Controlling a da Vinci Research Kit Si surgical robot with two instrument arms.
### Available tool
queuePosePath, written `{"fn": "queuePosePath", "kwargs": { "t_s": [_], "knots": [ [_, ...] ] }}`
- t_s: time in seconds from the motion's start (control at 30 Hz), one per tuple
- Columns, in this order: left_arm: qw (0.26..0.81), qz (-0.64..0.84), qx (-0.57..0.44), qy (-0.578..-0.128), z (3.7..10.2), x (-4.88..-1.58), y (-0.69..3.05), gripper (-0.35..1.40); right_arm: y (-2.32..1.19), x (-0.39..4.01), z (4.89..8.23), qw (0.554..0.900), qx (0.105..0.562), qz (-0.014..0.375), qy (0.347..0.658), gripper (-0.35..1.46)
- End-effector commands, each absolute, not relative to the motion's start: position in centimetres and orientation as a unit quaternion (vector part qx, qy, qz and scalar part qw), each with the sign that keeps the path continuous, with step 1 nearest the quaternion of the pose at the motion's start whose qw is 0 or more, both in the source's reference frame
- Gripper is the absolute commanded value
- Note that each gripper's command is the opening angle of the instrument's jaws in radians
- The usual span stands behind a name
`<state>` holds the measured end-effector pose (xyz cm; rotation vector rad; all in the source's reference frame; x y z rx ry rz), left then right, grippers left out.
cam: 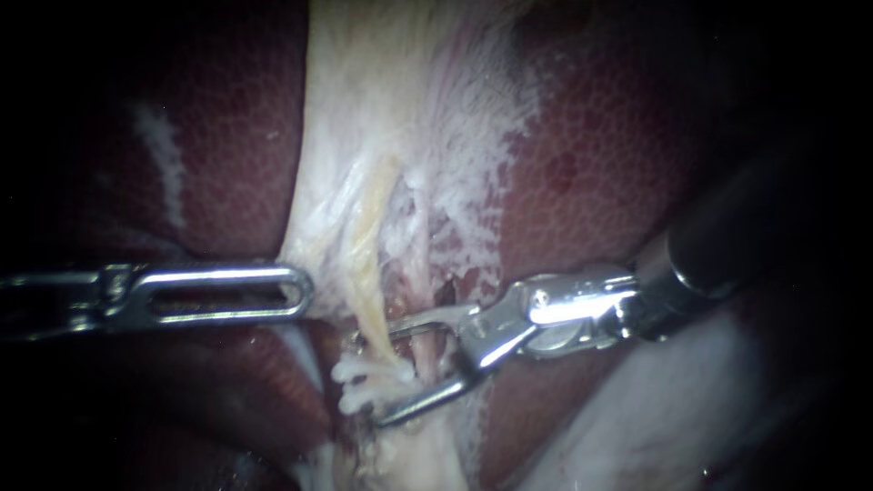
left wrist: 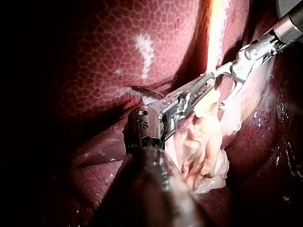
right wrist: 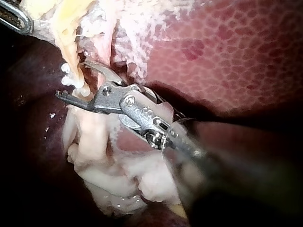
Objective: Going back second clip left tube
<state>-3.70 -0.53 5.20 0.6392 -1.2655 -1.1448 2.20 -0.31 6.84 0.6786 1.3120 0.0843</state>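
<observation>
Two instruments are flanking the pale tissue (cam: 364,136): the left instrument (cam: 305,291), from 9 o'clock, is clamping its edge, pincer closed, while the right instrument (cam: 386,371) is holding its pincer agape around the left tube (cam: 368,255) at 6 o'clock.

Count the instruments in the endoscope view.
2. The left instrument comes in from the left, tip at the pale tissue; the right instrument comes in from the right, straddling a tube. None appears hidden.
</observation>
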Motion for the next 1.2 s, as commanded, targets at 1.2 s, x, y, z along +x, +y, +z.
{"fn": "queuePosePath", "kwargs": {
  "t_s": [1.2],
  "knots": [
    [0.613, -0.497, 0.277, -0.549, 5.29, -3.67, -0.50, -0.35, 0.23, 0.91, 5.95, 0.751, 0.259, 0.064, 0.604, 0.60]
  ]
}}
